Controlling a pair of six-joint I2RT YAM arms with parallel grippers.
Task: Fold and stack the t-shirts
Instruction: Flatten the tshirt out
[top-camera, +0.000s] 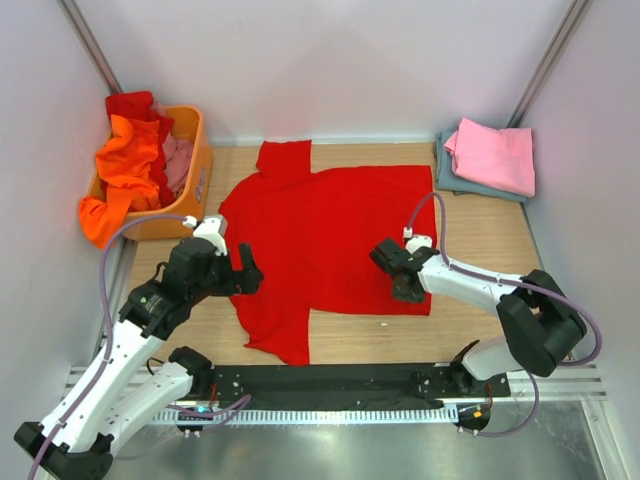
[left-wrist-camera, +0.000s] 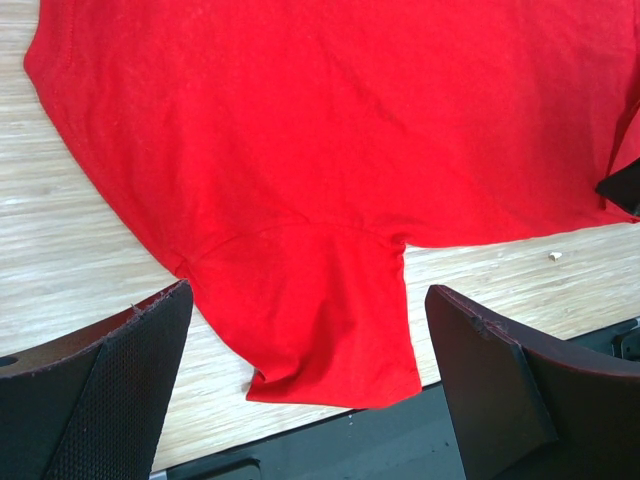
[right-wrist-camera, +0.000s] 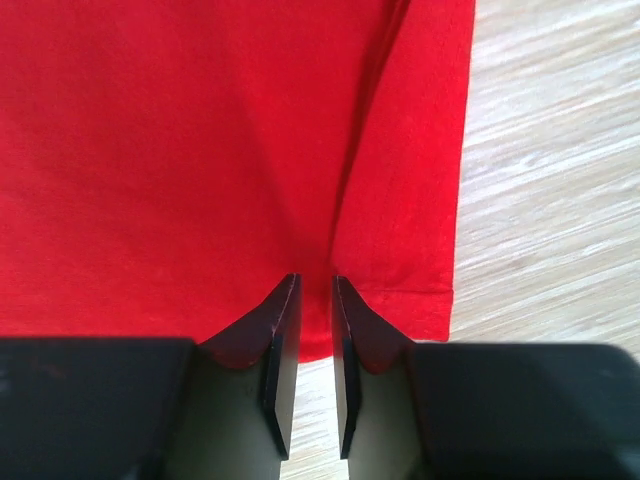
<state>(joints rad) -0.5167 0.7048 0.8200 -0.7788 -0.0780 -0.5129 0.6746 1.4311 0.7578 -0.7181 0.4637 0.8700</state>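
Lying spread flat on the pale wooden table (top-camera: 480, 240), a large bright red cloth t-shirt (top-camera: 330, 225) is seen, its collar end to the left and its hem to the right. One short sleeve points at the far wall and the other at the arms' bases.

Now to the right gripper (right-wrist-camera: 315, 290): its two dark fingers are drawn almost together, and the near edge of the red shirt is pinched between them, just beside the hem corner (a crease runs up the cloth from the pinch).

Over on the other side, the left gripper (top-camera: 247, 272) is held by the shirt's left edge, jaws spread wide and nothing clasped. The near sleeve (left-wrist-camera: 320, 320) is framed between its fingers in the wrist view.

At the far right corner, a folded pink t-shirt (top-camera: 492, 155) is stacked on a folded grey-blue t-shirt (top-camera: 452, 180), well apart from the red one.

At the far left, a rigid orange plastic basket (top-camera: 197, 185) is filled with crumpled cloth. An orange t-shirt (top-camera: 128, 165) is draped over its near rim, with pink cloth (top-camera: 178, 160) and red cloth (top-camera: 133, 103) behind it.
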